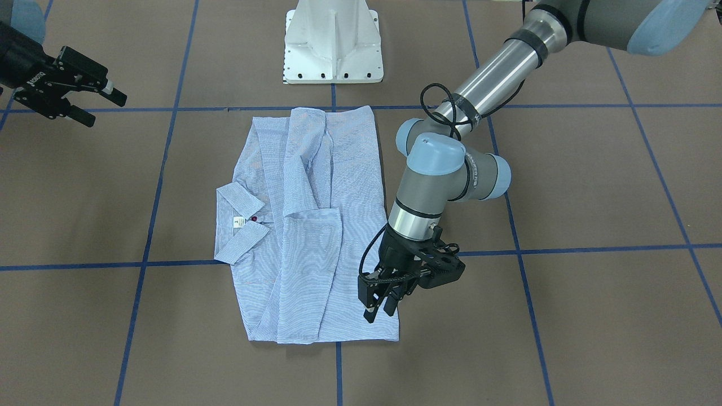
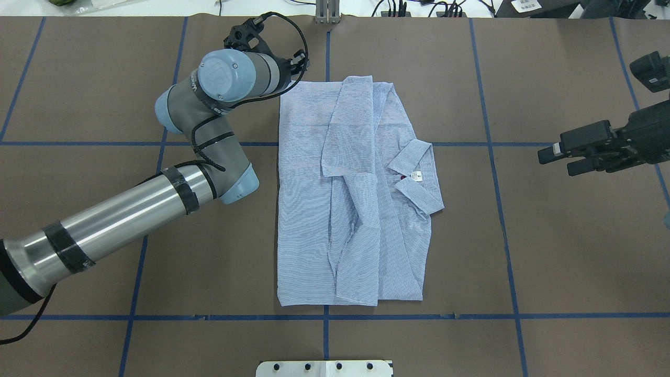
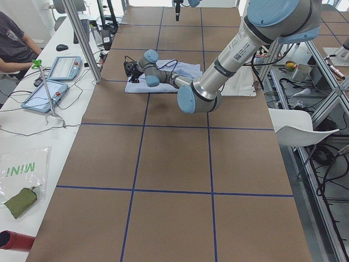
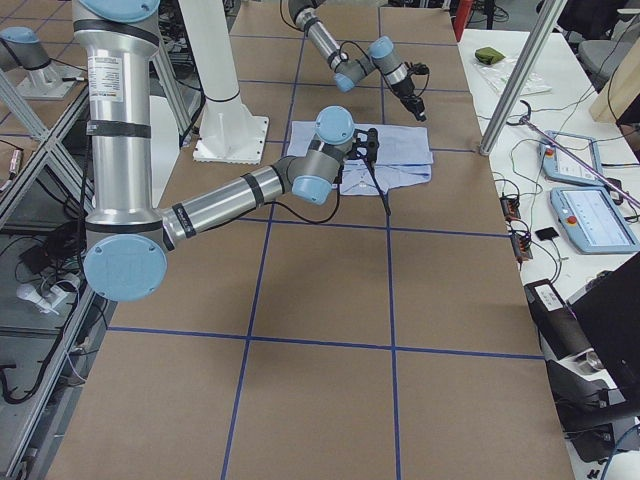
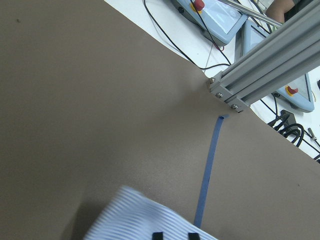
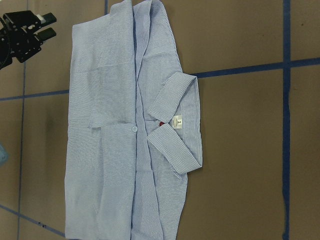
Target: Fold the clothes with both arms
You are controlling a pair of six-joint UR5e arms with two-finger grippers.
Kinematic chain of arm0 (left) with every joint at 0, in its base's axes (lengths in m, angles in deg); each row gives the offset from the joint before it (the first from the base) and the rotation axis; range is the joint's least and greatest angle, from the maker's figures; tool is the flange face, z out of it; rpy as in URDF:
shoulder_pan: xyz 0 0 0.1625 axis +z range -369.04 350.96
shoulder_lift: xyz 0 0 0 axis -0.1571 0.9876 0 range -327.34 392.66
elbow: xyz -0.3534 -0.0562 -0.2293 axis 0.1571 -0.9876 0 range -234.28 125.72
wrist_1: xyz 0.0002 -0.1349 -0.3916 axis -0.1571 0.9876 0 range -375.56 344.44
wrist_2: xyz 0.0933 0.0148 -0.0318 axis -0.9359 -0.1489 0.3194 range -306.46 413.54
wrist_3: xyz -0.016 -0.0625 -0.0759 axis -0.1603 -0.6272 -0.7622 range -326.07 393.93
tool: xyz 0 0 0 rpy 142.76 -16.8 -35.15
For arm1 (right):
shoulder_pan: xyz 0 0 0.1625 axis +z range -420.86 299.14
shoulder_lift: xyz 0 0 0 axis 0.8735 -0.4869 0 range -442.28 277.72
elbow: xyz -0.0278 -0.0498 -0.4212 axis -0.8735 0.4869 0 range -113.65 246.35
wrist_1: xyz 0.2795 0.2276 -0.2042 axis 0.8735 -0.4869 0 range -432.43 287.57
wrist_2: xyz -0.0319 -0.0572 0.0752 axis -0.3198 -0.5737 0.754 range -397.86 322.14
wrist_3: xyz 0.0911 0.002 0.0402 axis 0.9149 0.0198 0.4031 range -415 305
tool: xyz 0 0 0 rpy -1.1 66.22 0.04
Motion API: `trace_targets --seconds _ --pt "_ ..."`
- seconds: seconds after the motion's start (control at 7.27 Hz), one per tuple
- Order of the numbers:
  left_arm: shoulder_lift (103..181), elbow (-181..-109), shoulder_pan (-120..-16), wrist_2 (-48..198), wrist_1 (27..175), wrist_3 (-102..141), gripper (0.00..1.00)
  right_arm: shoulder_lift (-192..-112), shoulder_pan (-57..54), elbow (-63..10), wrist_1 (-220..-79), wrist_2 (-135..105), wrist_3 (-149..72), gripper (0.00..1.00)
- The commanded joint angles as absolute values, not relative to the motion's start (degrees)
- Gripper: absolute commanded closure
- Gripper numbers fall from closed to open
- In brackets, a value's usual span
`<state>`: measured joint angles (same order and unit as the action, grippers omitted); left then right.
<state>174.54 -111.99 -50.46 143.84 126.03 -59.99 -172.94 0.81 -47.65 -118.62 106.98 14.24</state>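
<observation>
Fine blue-and-white stripes cover the cloth shirt (image 2: 314,235), with a small red button (image 1: 254,219) and white label (image 1: 238,222) at its collar (image 1: 240,197), on a flat brown table (image 2: 549,251) gridded with blue tape lines (image 2: 209,317), beside the grey metal left arm (image 2: 115,214) with light-blue joint caps (image 2: 225,76).

We log left arm (image 1: 491,67) stretched forward, wrist bent down, left gripper (image 1: 379,313) parted; right gripper (image 1: 106,111) held aside, parted too.

Blue-white striped shirt (image 2: 309,220) lies flat, partly folded

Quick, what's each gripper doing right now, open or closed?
Left gripper: open, holding nothing, by the shirt corner.
Right gripper: open, empty, away from the shirt.
</observation>
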Motion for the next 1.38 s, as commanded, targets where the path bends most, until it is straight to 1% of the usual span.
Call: trace_targets --seconds 0.0,0.28,0.55,0.83,0.96,1.1,1.24 --pt "169.55 -118.04 -53.85 152.27 125.33 -55.39 0.0 -172.9 -1.43 -47.65 -118.92 101.39 14.17 0.0" --pt "158.13 -130.25 -55.88 156.98 124.37 -50.56 0.0 -172.11 -6.61 -47.73 -120.58 93.84 14.08 0.0" --pt "150.2 -142.2 -56.06 158.56 118.33 -48.79 0.0 -161.96 -10.48 -48.0 -136.33 89.43 13.56 0.0" --pt "145.27 -148.3 -56.33 159.36 115.66 -47.46 0.0 -152.12 -19.16 -47.91 -151.62 76.38 13.38 0.0" --pt "143.68 -149.8 -56.41 160.23 115.57 -47.28 0.0 -146.5 -22.6 -47.47 -160.58 71.79 11.38 0.0" --pt "142.62 -150.34 -56.41 160.24 115.66 -47.2 0.0 -139.66 -25.41 -45.03 -169.89 66.61 6.05 0.0" --pt "141.74 -151.21 -56.5 160.42 115.66 -47.11 0.0 -133.58 -27.36 -38.48 -173.03 62.64 4.95 0.0"
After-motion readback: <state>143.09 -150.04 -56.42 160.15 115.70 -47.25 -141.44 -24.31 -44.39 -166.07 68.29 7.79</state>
